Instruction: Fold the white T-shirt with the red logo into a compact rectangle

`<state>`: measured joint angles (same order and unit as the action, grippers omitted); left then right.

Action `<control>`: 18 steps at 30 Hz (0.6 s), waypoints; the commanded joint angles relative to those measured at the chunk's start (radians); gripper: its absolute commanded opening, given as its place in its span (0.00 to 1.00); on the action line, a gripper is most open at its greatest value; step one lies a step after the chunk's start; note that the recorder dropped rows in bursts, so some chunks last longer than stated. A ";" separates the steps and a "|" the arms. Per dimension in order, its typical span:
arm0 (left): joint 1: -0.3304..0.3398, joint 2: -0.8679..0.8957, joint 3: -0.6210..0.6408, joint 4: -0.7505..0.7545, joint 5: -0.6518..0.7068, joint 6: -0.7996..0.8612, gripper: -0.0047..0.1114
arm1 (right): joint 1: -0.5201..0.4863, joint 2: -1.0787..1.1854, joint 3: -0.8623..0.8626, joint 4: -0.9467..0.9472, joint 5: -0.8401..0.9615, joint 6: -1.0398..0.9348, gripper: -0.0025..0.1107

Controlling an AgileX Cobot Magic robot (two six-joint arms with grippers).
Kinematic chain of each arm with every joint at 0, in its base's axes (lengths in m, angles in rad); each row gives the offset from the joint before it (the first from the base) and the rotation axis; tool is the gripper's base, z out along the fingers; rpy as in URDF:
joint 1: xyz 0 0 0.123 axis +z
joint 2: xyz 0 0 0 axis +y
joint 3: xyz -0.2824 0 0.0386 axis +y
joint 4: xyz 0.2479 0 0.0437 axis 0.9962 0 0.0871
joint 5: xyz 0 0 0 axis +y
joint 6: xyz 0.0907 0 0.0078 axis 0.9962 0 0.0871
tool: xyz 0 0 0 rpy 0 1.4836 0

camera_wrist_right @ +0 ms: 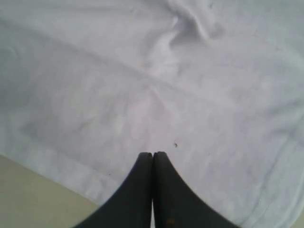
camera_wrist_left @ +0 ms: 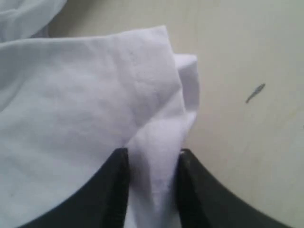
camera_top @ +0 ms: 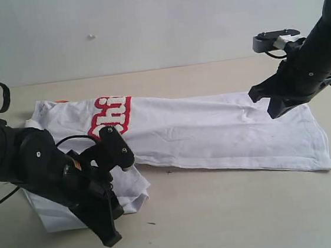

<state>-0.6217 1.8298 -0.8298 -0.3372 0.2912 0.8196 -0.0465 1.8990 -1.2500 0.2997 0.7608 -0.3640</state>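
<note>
The white T-shirt (camera_top: 214, 133) lies as a long band across the table, its hem end to the right. Part of the red logo (camera_top: 111, 115) shows near the left end. A bunched flap of the shirt (camera_top: 131, 190) sits at the front left. My left gripper (camera_top: 108, 228) is low at that flap. In the left wrist view a ridge of white cloth (camera_wrist_left: 156, 175) fills the gap between its two black fingers, and the left gripper (camera_wrist_left: 152, 156) is still closing on it. My right gripper (camera_top: 274, 111) hangs just above the shirt's right end, and in its wrist view the right gripper (camera_wrist_right: 153, 154) is shut on nothing.
The beige tabletop (camera_top: 234, 211) runs along the front, with a small dark speck (camera_top: 150, 223) near the left arm. A pale wall (camera_top: 155, 24) rises behind the table's far edge. The shirt's right hem corner (camera_top: 327, 166) is close to the right side.
</note>
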 commanded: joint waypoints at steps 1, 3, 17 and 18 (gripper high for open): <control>-0.006 0.000 0.005 0.014 -0.003 -0.012 0.09 | 0.001 -0.011 0.004 -0.004 0.004 0.001 0.02; -0.006 0.000 0.005 0.043 -0.003 -0.012 0.04 | 0.001 -0.011 0.004 -0.004 0.004 0.001 0.02; -0.006 -0.075 -0.196 0.444 0.129 -0.010 0.04 | 0.001 -0.011 0.004 -0.004 0.004 0.001 0.02; -0.006 -0.075 -0.213 0.488 0.151 -0.010 0.04 | 0.001 -0.011 0.004 -0.004 0.000 0.001 0.02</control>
<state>-0.6217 1.7652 -1.0017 0.0559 0.3857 0.8181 -0.0465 1.8990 -1.2500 0.2997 0.7622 -0.3640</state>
